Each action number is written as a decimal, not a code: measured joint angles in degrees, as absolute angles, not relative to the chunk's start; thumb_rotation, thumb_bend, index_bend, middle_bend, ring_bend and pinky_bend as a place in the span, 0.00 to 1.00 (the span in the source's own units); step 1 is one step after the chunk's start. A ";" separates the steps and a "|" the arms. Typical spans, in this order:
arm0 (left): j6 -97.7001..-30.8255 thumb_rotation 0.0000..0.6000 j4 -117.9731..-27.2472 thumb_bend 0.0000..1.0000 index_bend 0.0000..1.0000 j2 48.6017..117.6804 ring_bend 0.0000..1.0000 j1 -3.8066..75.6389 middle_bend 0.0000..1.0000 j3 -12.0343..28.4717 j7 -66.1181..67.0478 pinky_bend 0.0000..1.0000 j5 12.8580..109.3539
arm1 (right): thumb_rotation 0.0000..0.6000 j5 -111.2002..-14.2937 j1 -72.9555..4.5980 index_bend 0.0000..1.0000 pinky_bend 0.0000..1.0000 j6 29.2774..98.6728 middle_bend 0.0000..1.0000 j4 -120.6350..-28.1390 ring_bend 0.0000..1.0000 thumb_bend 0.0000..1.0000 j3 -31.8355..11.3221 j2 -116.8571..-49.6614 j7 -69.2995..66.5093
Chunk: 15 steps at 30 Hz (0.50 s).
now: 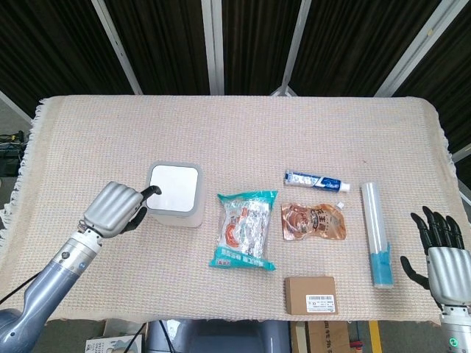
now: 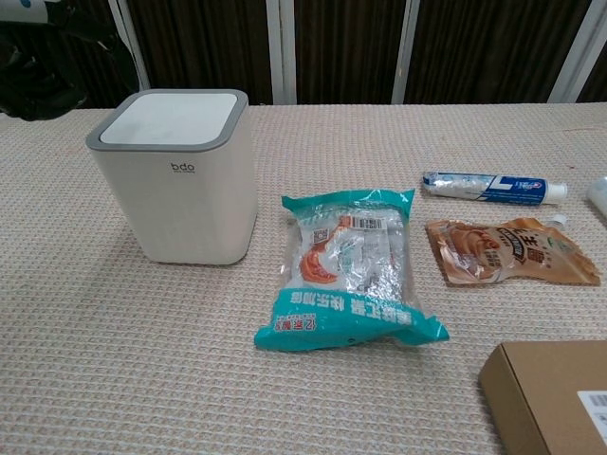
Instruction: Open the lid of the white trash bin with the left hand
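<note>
Left hand: fingers curled together, one dark fingertip at the bin's left rim.
White trash bin: left of centre on the cloth, lid flat and closed.
Snack bag: just right of the bin.
Right hand: fingers spread, holding nothing, at the table's right edge.

From my seat, the trash bin stands on the table left of centre, its lid on top; my left hand sits just beside its left edge; right of the bin lies a snack bag, then a pouch with a toothpaste tube behind it; a box lies before the pouch; a cylinder lies further right; my right hand is at the right edge.
</note>
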State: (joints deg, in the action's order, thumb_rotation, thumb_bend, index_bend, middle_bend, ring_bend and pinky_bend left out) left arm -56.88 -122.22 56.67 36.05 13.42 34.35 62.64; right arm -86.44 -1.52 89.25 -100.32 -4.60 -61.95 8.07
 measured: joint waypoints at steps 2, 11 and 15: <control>-56.95 1.00 -122.41 0.74 0.30 57.29 0.82 36.71 0.87 13.01 35.45 0.73 62.20 | 1.00 -86.31 -1.50 0.12 0.00 89.28 0.01 -100.33 0.00 0.30 -4.65 -61.90 8.01; -58.05 1.00 -122.62 0.74 0.30 60.23 0.82 39.35 0.87 10.93 39.30 0.73 59.71 | 1.00 -85.83 -1.43 0.12 0.00 89.56 0.01 -100.11 0.00 0.30 -5.03 -61.81 7.64; -58.40 1.00 -122.33 0.74 0.30 61.03 0.82 40.19 0.87 10.32 40.03 0.73 58.83 | 1.00 -85.55 -1.53 0.12 0.00 89.36 0.01 -99.90 0.00 0.30 -5.16 -62.10 7.94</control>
